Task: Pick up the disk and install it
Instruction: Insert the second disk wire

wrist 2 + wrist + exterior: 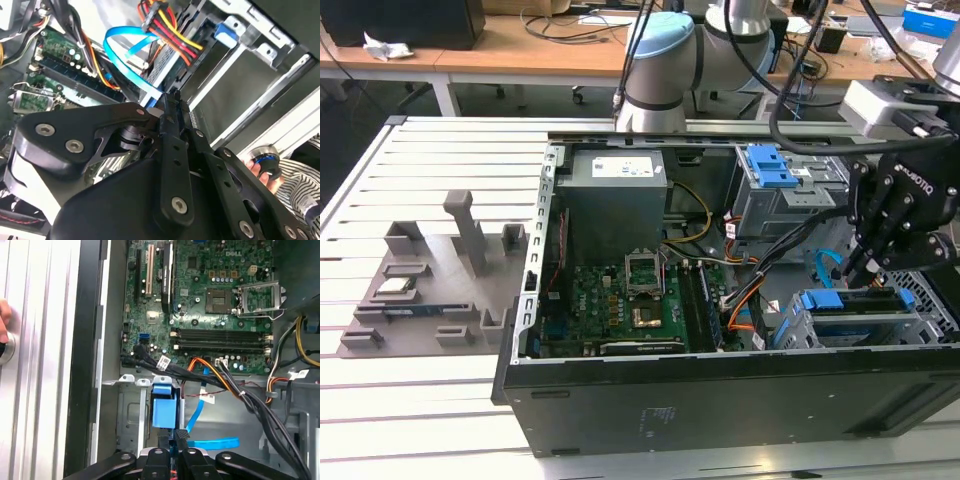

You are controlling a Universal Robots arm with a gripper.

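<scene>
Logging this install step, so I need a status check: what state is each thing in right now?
computer case: side panel off, lying open.
disk: seated in the drive cage.
gripper: just above the disk; fingertips together in the first wrist view.
CPU socket: empty.
blue cable: loose.

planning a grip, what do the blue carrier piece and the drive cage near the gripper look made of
Blue carrier piece: likely moulded plastic, uniform matte blue colour. Grey drive cage: apparently bare sheet metal, dull silver with punched holes and folded edges. The black gripper sits right beside them.
</scene>
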